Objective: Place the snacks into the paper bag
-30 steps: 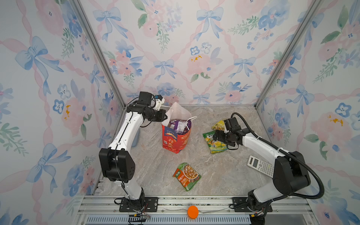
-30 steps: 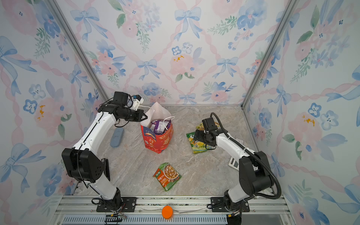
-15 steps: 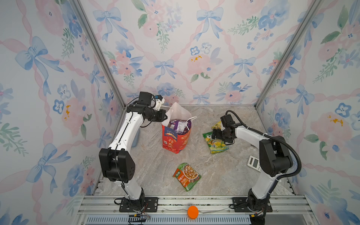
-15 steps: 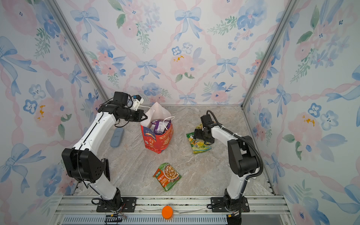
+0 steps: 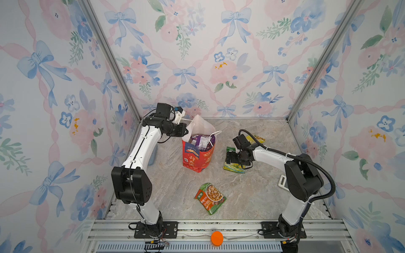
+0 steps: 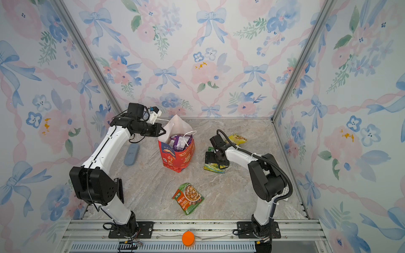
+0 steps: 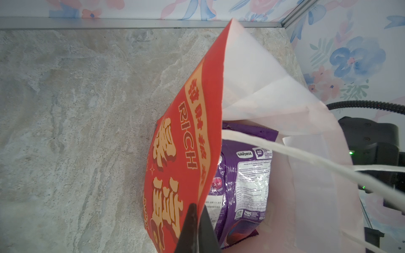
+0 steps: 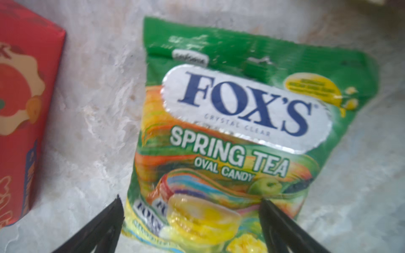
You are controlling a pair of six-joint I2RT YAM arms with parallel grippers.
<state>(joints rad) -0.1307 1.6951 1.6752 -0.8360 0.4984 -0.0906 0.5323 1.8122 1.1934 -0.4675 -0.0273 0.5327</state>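
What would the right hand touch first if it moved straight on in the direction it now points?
Most likely the flat green plastic FOX'S Spring Tea candy packet: the open right hand points at its lower end. The gap between them is unclear.

- Both top views look from high above the front rail [image 5: 219,225], down and toward the back wall [image 5: 197,54], taking in the whole marble tabletop [image 5: 252,131]; they share almost the same scene.
- The left wrist view sits at the rim of the paper bag [image 7: 186,142], facing into its mouth and toward the tabletop's back edge.
- The right wrist view looks down from close above the green FOX'S packet [image 8: 241,131]; the bag's side shows too, as in every view.
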